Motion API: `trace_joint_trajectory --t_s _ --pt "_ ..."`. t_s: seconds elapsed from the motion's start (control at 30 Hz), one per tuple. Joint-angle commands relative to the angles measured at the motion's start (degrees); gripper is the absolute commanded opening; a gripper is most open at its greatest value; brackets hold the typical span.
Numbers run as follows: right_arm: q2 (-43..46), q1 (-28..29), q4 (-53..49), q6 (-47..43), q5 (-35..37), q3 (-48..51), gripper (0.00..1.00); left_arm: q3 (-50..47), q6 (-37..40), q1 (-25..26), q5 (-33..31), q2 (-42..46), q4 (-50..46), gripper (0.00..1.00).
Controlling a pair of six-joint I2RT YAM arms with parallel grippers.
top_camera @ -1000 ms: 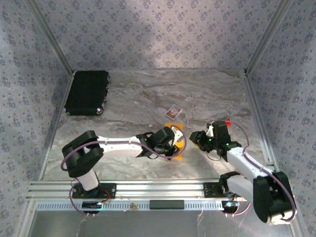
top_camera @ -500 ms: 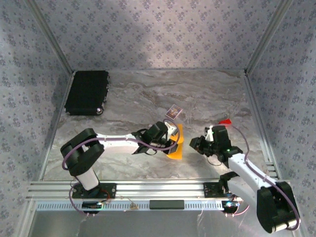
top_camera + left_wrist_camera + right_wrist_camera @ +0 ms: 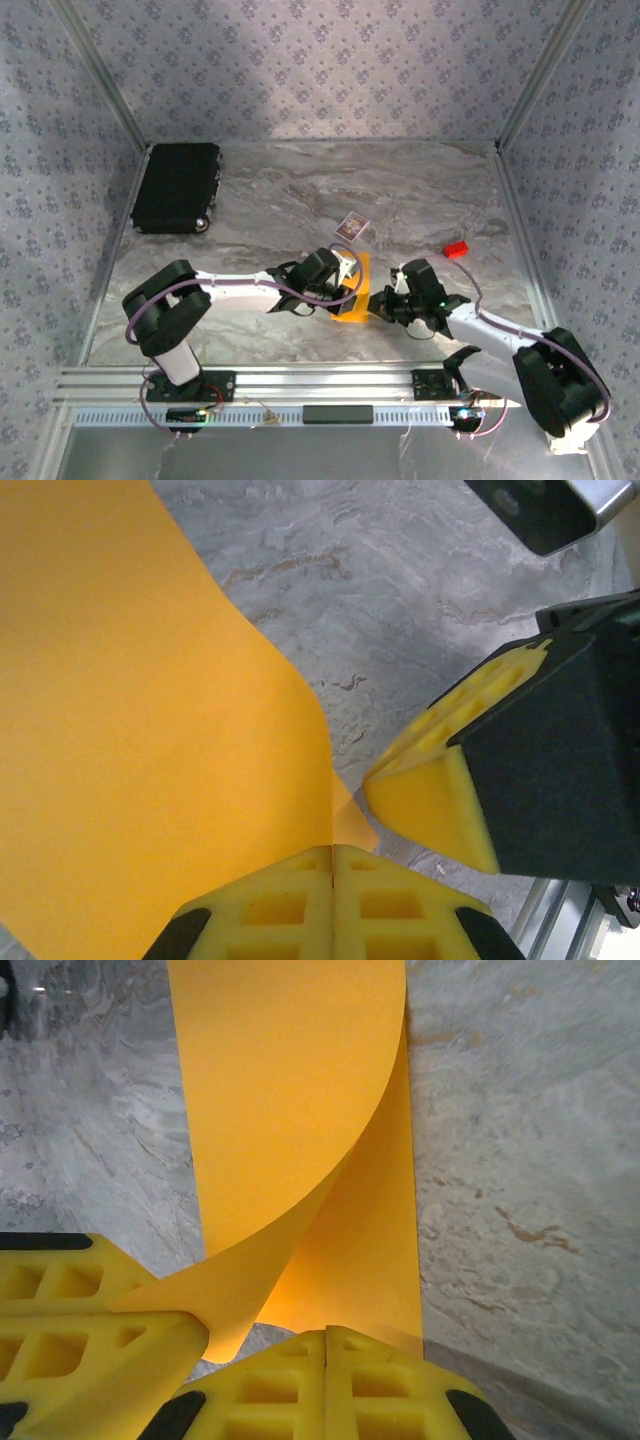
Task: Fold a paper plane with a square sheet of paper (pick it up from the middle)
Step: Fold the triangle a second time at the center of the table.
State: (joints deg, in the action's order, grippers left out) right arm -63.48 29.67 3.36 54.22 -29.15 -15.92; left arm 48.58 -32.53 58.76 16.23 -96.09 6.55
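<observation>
Left pincer [image 3: 332, 852] is clamping fully shut on a corner of the square sheet of paper [image 3: 150, 730]. Right pincer [image 3: 327, 1332], fingers closed tight, is holding nothing, just beside it. The sheet is curling up ahead of both, off the desk [image 3: 520, 1160]. Risks: a hard pull tearing it; a shallow bite slipping.

Mid-table layout: I'm seeing the orange-yellow square sheet of paper [image 3: 360, 272] lying between the left gripper [image 3: 348, 290] and the right gripper [image 3: 376, 303].
The small purple-and-white patterned card [image 3: 350, 225] is sitting just behind it, the tiny red block [image 3: 456, 249] is lying behind and to the right, and the black ridged case [image 3: 177, 187] is resting in the far-left corner of the marbled table [image 3: 430, 185].
</observation>
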Motion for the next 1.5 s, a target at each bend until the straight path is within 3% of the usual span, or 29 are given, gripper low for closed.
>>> trace_joint_trajectory --t_s 0.0,0.27,0.47,0.7,1.1,1.47 --pt "-2.8 1.5 4.7 2.0 0.8 -0.5 0.04 0.6 1.1 -0.2 -0.4 0.8 -1.9 0.00" --pt "-8.3 2.8 4.1 2.0 3.2 -1.6 0.01 1.4 1.8 -0.2 -0.1 -0.4 -2.7 0.05" --pt "-8.5 1.8 -9.3 -5.6 6.7 -4.8 0.01 1.8 1.7 -0.4 0.1 -0.9 -2.6 0.02" --pt "-7.2 -2.3 -13.7 -10.7 4.3 -6.4 0.02 1.8 -3.8 -0.4 2.1 -2.9 3.7 0.00" --pt "-3.9 -2.3 -4.8 -5.9 -1.2 -5.3 0.05 2.0 -4.9 -0.9 0.9 -3.3 3.5 0.01" --pt "-9.8 -0.6 -2.5 -3.9 1.4 -5.1 0.02 2.3 -4.1 -1.3 2.0 -3.9 2.6 0.08"
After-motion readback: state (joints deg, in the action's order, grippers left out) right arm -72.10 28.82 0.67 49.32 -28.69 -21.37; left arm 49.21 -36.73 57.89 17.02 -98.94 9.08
